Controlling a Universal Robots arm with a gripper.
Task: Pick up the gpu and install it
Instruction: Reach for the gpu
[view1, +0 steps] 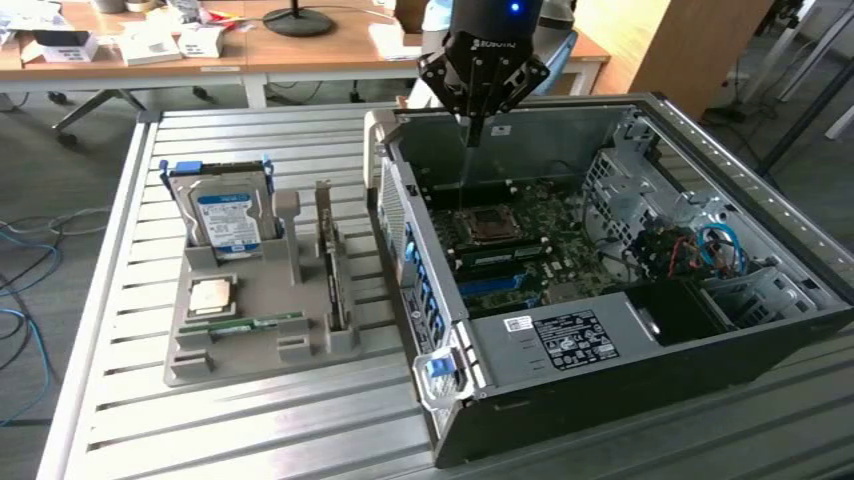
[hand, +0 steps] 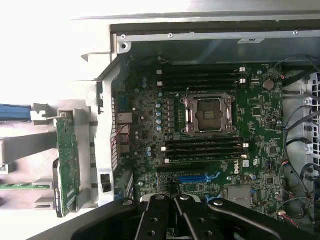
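The gripper (view1: 470, 128) hangs pressed together and empty over the open computer case (view1: 641, 400). The gpu (view1: 330, 262) stands edge-on in the grey rack (view1: 247, 360) on the bench (view1: 134, 430). I'd reckon a square, centred pinch on its top edge suits best.

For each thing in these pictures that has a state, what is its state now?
computer case: side open, board exposed.
gripper: shut, holding nothing, over the case.
gpu: standing on edge in the grey holder, not held.
hard drive: upright in the holder.
memory stick: lying in the holder.
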